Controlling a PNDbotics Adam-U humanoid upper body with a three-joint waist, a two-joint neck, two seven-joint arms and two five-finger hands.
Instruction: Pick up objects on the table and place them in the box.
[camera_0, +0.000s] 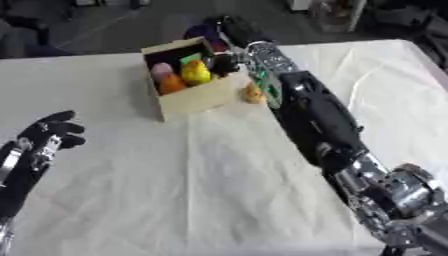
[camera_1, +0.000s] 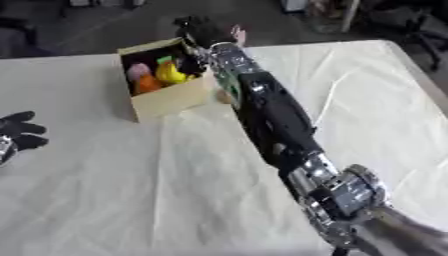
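At lower left of the frame, the idle left hand hovers above the white-clothed table, fingers relaxed, holding nothing. Toward upper centre, the open tan cardboard box holds yellow, orange and pink objects. One small orange object lies just outside its right wall. Beyond, the right hand is over the box's far rim; its finger state cannot be told. Risk: the forearm may nudge the box.

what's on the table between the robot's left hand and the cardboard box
Nothing: in the left eye view only bare white cloth lies between the left hand and the box.
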